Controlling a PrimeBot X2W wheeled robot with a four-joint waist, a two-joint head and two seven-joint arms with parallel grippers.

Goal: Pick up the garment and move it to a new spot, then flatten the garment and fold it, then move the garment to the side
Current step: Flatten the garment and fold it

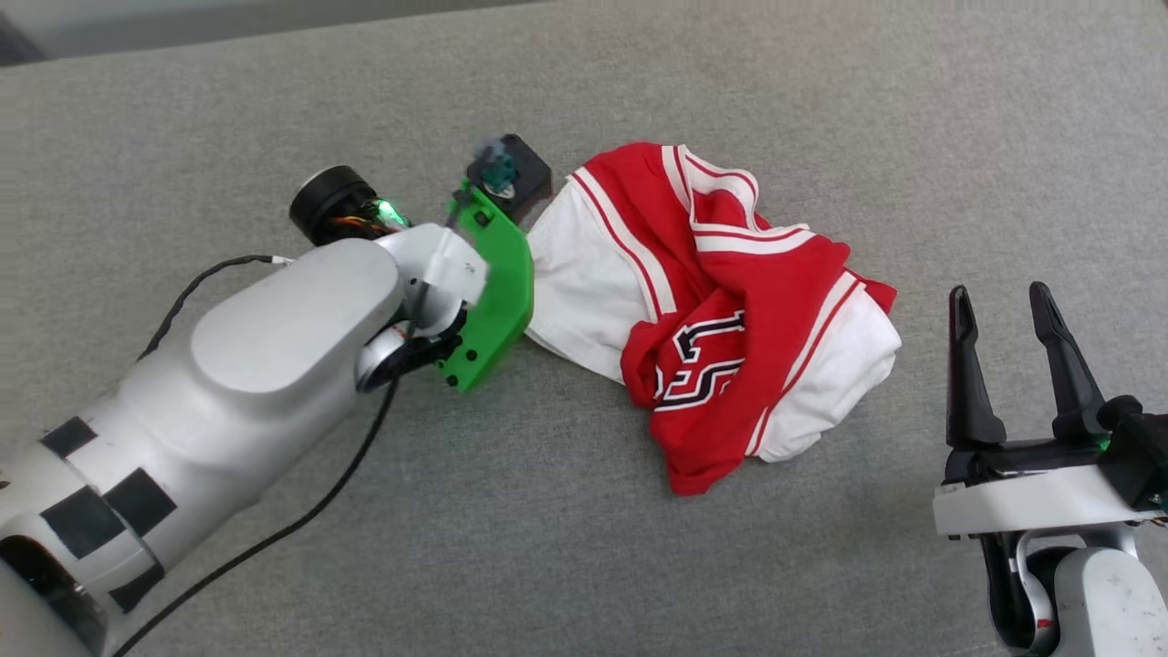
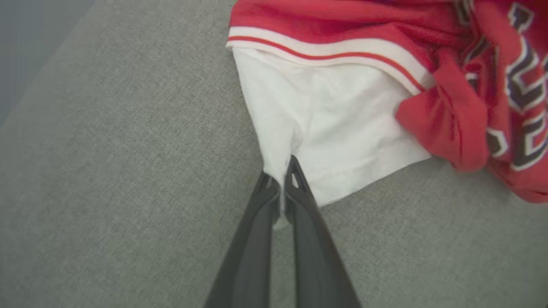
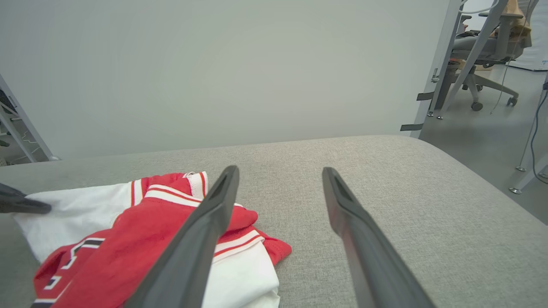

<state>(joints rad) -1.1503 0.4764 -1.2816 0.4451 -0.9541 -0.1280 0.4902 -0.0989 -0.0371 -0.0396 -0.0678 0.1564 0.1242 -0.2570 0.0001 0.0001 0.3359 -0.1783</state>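
Left arm reaches in from the lower left of the head view, with the green bracket (image 1: 493, 283) at its wrist just beside the cloth.

Left gripper (image 2: 280, 184): clenched on the garment (image 1: 712, 310). The left wrist view shows a thin pinch of the white sleeve (image 2: 325, 128) caught between the two tips, right at the sleeve's outer edge and a little above the grey fabric surface (image 1: 274, 547).

Garment: crumpled heap mid-surface, red body bunched over both white sleeves, navy lettering partly folded under. All of it but the held sleeve edge lies on the surface.

Right gripper (image 1: 999, 297): released, fingers spread wide, near the garment's right side but not touching it.

Step in hand, by my reading: the flattening. The grasp is made and the sleeve edge is already raised.

Next move likely calls for a short pull of the left arm so the cloth spreads over the surface without slipping from the thin pinch, then a release. A hold on one sleeve will leave the rest bunched, so the right gripper may be needed for flattening.
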